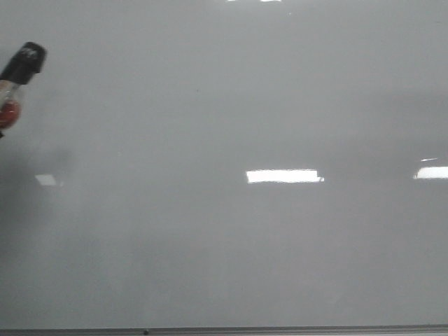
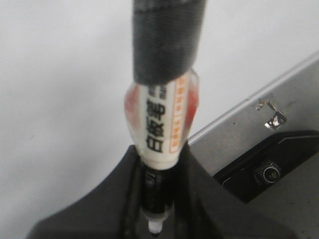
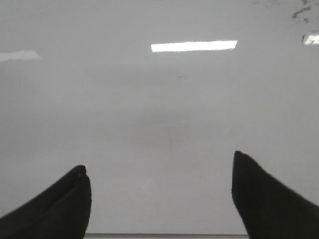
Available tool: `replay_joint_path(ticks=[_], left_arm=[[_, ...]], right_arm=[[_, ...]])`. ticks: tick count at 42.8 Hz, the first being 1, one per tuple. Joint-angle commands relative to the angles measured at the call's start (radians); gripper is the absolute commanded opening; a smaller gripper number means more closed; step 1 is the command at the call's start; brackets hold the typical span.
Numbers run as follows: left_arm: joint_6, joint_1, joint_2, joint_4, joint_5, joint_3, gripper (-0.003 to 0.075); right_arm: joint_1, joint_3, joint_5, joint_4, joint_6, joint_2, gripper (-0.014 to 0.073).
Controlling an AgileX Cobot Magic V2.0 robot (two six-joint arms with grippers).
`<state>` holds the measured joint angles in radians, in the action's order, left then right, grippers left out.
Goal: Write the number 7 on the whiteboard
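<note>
The left tool (image 2: 157, 199) is gripping a marker (image 2: 162, 129), its fingers closed tight around the lower barrel, with the black-wrapped end pointing up, away from the whiteboard (image 1: 231, 105). In the front view only that dark end and a bit of the labelled barrel (image 1: 17, 77) are showing at the board's far left edge. The right tool (image 3: 159, 194) is hanging with its jaws spread wide and nothing between them, facing bare board.

No number 7 is showing anywhere yet; the surface ahead of both tools is carrying only bright light reflections (easy to mistake for marks). So the writing step seems to be still to come.

To do it well, the left tool should probably be bringing the marker to the right tool, which should take its black-wrapped end and write by pressing lightly and evenly, drawing the top bar first, then slanting down without lifting. Whether the tip is touching the board now cannot be told.
</note>
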<state>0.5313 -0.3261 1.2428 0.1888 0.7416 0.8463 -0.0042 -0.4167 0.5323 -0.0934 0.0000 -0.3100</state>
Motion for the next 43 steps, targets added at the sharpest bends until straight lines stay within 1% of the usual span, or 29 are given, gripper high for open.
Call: replay_joint_path(ticks=[1, 5, 11, 16, 19, 21, 24, 30, 38, 43], left_arm=[[0.119, -0.131, -0.059, 0.025, -0.031, 0.036, -0.002], [0.177, -0.243, -0.086, 0.025, -0.033, 0.035, -0.002], [0.255, -0.403, -0.109, 0.025, -0.033, 0.036, -0.002], [0.29, -0.492, -0.109, 0.025, -0.037, 0.036, -0.002], [0.297, -0.525, -0.109, 0.025, -0.048, 0.036, -0.002], [0.297, -0.539, -0.109, 0.025, -0.055, 0.036, -0.002], [0.297, -0.549, -0.109, 0.025, -0.064, 0.036, -0.002], [0.297, -0.553, -0.109, 0.025, -0.08, 0.036, -0.002], [0.297, -0.553, -0.109, 0.025, -0.093, 0.036, -0.002], [0.297, -0.553, -0.109, 0.025, -0.093, 0.036, -0.002]], right_arm=[[0.042, -0.082, 0.002, -0.014, -0.035, -0.077, 0.06], [0.107, -0.144, 0.091, -0.056, -0.115, -0.149, 0.06], [0.237, -0.256, 0.235, -0.214, -0.324, -0.278, 0.06], [0.348, -0.348, 0.363, -0.366, -0.513, -0.398, 0.06], [0.404, -0.398, 0.428, -0.448, -0.58, -0.474, 0.06], [0.436, -0.421, 0.445, -0.493, -0.611, -0.518, 0.06], [0.487, -0.452, 0.437, -0.536, -0.658, -0.588, 0.06], [0.584, -0.505, 0.37, -0.58, -0.726, -0.707, 0.06], [0.702, -0.569, 0.275, -0.591, -0.767, -0.811, 0.06], [0.759, -0.593, 0.229, -0.591, -0.778, -0.849, 0.06]])
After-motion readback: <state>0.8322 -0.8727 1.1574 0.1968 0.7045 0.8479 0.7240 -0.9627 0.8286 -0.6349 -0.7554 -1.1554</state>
